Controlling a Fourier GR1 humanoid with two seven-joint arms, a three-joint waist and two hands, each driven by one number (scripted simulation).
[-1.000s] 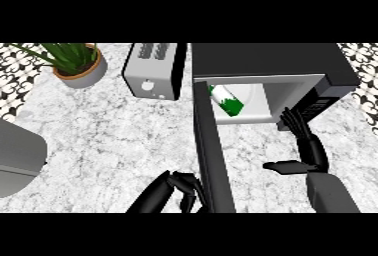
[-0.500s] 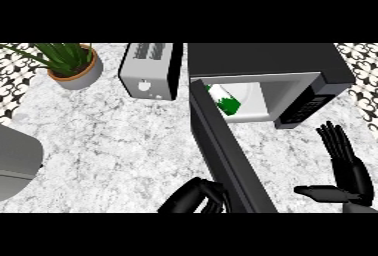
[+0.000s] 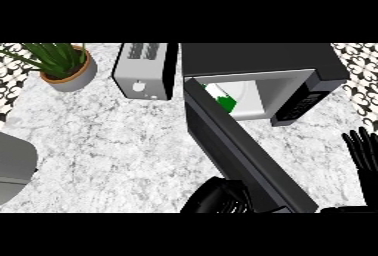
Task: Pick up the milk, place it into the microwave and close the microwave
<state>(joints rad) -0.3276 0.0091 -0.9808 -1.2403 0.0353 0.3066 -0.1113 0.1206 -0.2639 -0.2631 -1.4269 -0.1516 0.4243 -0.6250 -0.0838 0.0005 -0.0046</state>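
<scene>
Nearest, at the bottom edge just right of centre: left hand (image 3: 216,196), a dark bunched shape up against the outer face of the microwave door (image 3: 244,150), close to the door's free end. Open or closed there, cannot tell; too much of it cut off and black on black.

Low at the right edge: right hand (image 3: 362,160), fingers straight and pointing up, thumb apart, holding nothing, well clear of the door and of the oven.

Between the two hands, the door itself: a long black slab standing half-open, running on a slant from its hinge beside the oven's left front corner down towards the bottom edge. Around it, white and grey marble counter (image 3: 111,140). At the far left edge, part of a rounded grey object (image 3: 15,165), cut off by the frame, kind not clear.

Further back, inside the lit white cavity: milk carton (image 3: 224,100), white with green markings, lying at the cavity's left side, partly hidden behind the door's upper edge. To its right, the dark control panel (image 3: 301,104). Over both, the black top of the microwave (image 3: 258,57).

Just left of the microwave, a silver toaster (image 3: 140,70) with two slots. Farthest left, near the back corner: a spiky green potted plant (image 3: 68,76) in a round pot.
</scene>
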